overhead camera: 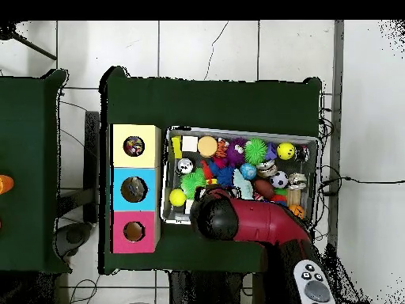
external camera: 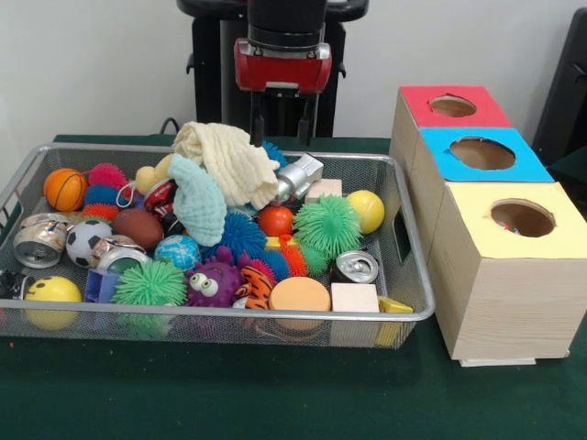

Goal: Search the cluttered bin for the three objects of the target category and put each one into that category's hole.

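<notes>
Progress looks slight: my black two-fingered pincer (external camera: 282,124) hangs released and empty above the far rim of the wire-mesh bin (external camera: 415,275), which is crammed with balls, cans, blocks and cloths. Inside the yellow-topped wooden box's hole (external camera: 522,218) I see something small; 2 other holes look empty.

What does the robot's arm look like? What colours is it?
The arm is shiny red on top with a round black end. From the front, its wrist is a black cylinder above a chunky red block, and the gripper under it is made of thin dark prongs.
</notes>
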`<state>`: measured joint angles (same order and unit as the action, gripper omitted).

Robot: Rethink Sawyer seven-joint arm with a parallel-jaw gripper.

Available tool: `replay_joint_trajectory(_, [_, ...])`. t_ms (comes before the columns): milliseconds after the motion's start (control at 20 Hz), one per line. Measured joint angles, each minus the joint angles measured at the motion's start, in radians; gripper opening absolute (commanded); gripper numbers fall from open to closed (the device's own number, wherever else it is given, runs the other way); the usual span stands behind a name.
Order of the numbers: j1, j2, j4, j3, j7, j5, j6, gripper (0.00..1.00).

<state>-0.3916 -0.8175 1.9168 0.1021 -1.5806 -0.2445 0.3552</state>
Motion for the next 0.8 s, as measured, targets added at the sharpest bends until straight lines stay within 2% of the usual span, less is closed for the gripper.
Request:
replay_joint_trajectory(400, [-0.002, 0.01, -0.047, 0.013, 0.0, -0.037, 0.004, 1.0])
replay_joint_trajectory(800, [0.081, 0.071, -0.129, 0.014, 0.0, -0.037, 0.004, 1.0])
